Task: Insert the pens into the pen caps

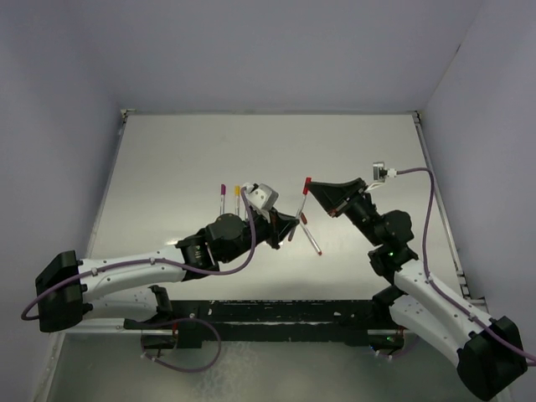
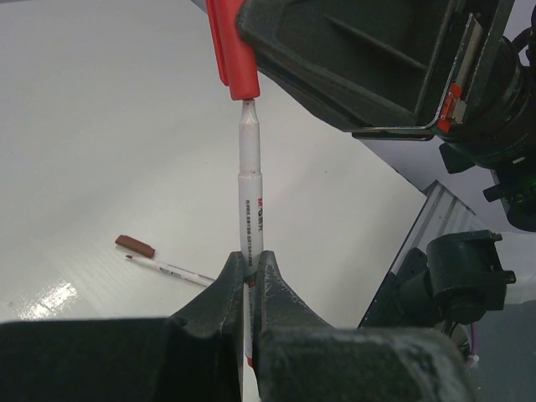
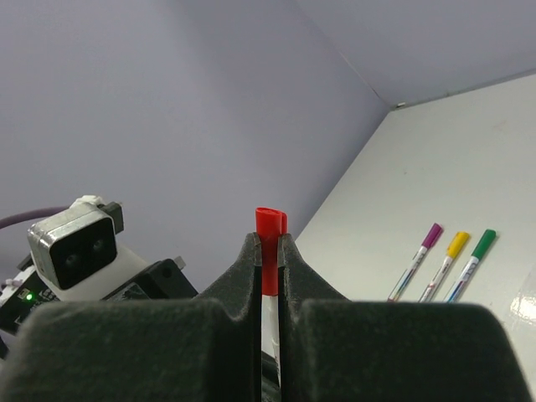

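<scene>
Left claw pinches thin white pen, right claw pinches stubby red plastic cap; misaligned pushing could slip either

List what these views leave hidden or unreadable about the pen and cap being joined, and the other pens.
Right wrist view: the pen under the red cap is mostly hidden by the right gripper's fingers.
Left wrist view: pen tip covered by the cap; barrel print blurred; lower end hidden in the left gripper.
Top view: green-capped pen not visible, apparently behind the left wrist camera.
</scene>
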{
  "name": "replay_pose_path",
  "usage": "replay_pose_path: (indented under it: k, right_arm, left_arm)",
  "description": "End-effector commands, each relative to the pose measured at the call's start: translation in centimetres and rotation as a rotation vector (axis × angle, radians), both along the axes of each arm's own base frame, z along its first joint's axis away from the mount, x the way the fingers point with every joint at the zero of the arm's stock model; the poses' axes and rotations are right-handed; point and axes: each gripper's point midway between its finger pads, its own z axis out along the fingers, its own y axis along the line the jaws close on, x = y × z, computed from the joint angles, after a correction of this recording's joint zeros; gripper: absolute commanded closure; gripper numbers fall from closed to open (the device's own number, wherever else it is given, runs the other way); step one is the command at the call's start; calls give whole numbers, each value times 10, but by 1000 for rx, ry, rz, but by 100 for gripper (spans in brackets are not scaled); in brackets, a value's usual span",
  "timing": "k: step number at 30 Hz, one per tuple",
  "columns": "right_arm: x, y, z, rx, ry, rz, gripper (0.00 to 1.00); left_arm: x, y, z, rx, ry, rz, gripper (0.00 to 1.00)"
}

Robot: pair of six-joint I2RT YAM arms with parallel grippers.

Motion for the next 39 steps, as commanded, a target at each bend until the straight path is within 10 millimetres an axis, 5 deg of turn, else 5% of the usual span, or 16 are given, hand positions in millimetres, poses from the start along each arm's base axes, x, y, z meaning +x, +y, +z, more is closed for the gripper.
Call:
replay_pose_path:
  k: [1, 8, 23, 39]
  right_arm:
    - [-7, 9, -8, -25, -21, 26, 100]
    - [-10, 7, -27, -66, 9, 13, 100]
    - [-14, 14, -34, -94, 20, 50, 100]
    - [-25, 40, -99, -387, 203, 78, 100]
  left_arm:
    - [3, -5, 42, -108, -66, 8, 100]
    - [5, 6, 57, -144, -95, 43, 100]
    - [8, 10, 66, -193, -93, 71, 100]
    - [37, 25, 113, -209, -208, 198, 100]
